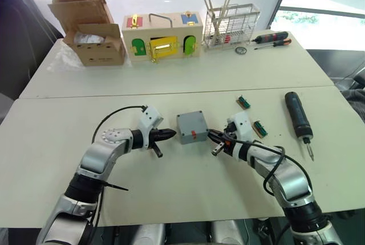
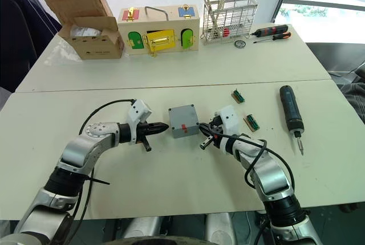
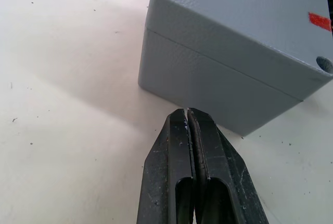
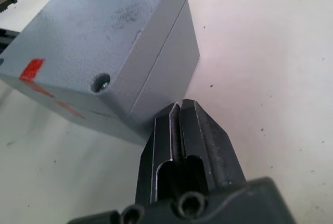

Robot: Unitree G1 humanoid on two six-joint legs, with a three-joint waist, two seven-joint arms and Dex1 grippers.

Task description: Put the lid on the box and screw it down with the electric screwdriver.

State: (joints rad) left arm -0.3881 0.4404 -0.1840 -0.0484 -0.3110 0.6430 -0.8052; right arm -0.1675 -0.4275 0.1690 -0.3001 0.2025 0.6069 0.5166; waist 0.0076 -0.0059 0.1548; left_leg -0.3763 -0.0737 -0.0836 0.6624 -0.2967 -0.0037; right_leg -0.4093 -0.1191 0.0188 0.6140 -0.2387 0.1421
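The grey box (image 1: 192, 128) stands in the middle of the white table, and the lid (image 3: 244, 21) sits on top of it with a thin seam between them. Open screw holes show at the lid's corners, and a red mark crosses its edge. My left gripper (image 1: 171, 134) is shut, its tip just off the box's left side. From the right, my right gripper (image 1: 212, 135) is also shut, its tip close to the box's lower edge. Whether either tip touches the box is unclear. The electric screwdriver (image 1: 298, 115) lies on the table to the right, bit pointing toward me.
Two small green connector parts (image 1: 244, 102) (image 1: 260, 127) lie right of the box. At the back stand a cardboard box (image 1: 91, 37), a wooden latch box (image 1: 162, 37), a wire basket (image 1: 231, 25) and two hand screwdrivers (image 1: 272, 39).
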